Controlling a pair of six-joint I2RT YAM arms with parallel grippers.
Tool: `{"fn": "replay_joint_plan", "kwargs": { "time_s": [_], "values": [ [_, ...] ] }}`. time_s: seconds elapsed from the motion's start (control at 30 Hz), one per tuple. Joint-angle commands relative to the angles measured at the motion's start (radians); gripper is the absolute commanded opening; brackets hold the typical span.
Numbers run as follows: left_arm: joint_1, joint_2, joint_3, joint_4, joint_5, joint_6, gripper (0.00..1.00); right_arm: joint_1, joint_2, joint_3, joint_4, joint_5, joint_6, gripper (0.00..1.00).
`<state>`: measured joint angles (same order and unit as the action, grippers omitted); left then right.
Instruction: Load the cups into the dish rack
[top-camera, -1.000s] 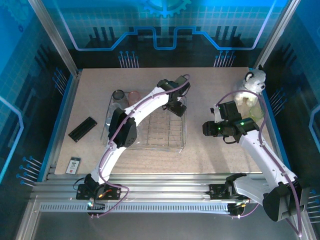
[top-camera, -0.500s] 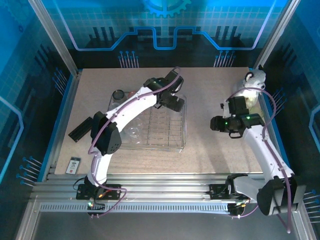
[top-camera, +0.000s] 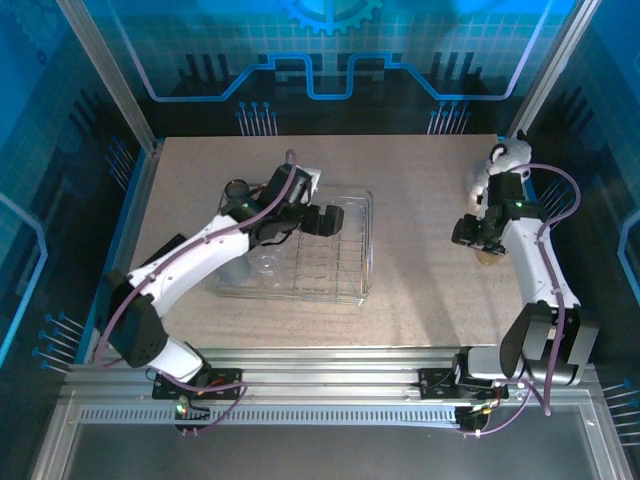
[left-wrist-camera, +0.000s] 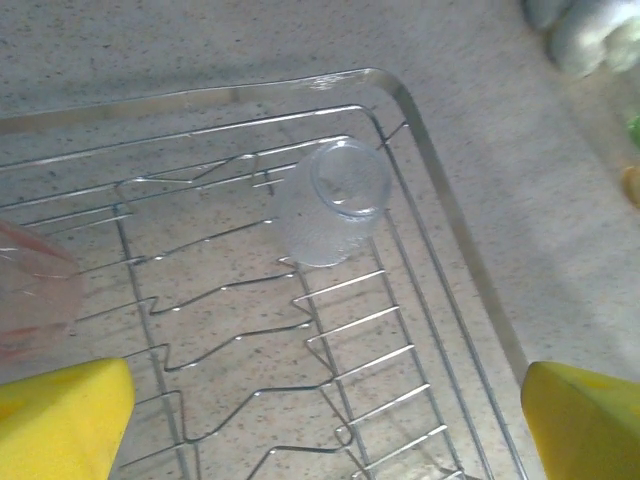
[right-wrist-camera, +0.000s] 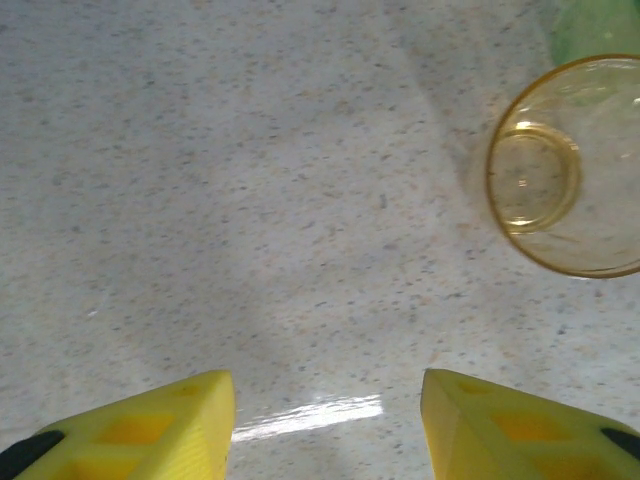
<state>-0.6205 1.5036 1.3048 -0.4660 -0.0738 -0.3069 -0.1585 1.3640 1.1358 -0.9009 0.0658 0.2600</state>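
Speckled beige tabletop (top-camera: 430, 200) inside blue-lit walls (top-camera: 200, 50). Left gripper (left-wrist-camera: 322, 405) gapes over the dish rack (top-camera: 368, 250); right gripper (right-wrist-camera: 328, 395), well right of it, spread empty.

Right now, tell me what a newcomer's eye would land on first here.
The wire rack mid-table stands out, with a clear cup inside near one corner and the open left gripper above it. Toward the table's right side, the right gripper hangs open over bare tabletop near an upright yellow cup. A white plush animal sits at the far right corner.
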Motion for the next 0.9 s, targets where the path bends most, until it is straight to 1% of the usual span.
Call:
{"fn": "replay_joint_plan", "kwargs": {
  "time_s": [0.0,0.07,0.2,0.43,0.5,0.7,0.8,0.87],
  "values": [
    [0.013,-0.028,-0.087,0.180,0.130,-0.074,0.99,-0.017,0.048,0.036,-0.032,0.119,-0.030,0.52],
    [0.017,-0.024,-0.112,0.204,0.167,-0.088,1.00,-0.028,0.090,0.052,-0.030,0.140,-0.034,0.52],
    [0.024,0.019,-0.088,0.159,0.192,-0.089,0.99,-0.042,0.154,0.085,-0.012,0.134,-0.051,0.52],
    [0.026,0.014,-0.090,0.167,0.206,-0.043,0.99,-0.073,0.237,0.133,-0.011,0.198,-0.066,0.52],
    [0.029,0.017,-0.088,0.158,0.198,-0.037,0.99,-0.076,0.256,0.133,-0.002,0.198,-0.071,0.51],
    [0.036,0.037,-0.085,0.155,0.219,-0.046,0.98,-0.076,0.306,0.124,0.028,0.206,-0.092,0.45],
    [0.037,0.037,-0.085,0.165,0.229,-0.050,0.98,-0.073,0.327,0.131,0.044,0.165,-0.122,0.42],
    [0.036,0.042,-0.080,0.160,0.227,-0.050,0.97,-0.063,0.340,0.140,0.043,0.165,-0.126,0.39]
  ]
}}
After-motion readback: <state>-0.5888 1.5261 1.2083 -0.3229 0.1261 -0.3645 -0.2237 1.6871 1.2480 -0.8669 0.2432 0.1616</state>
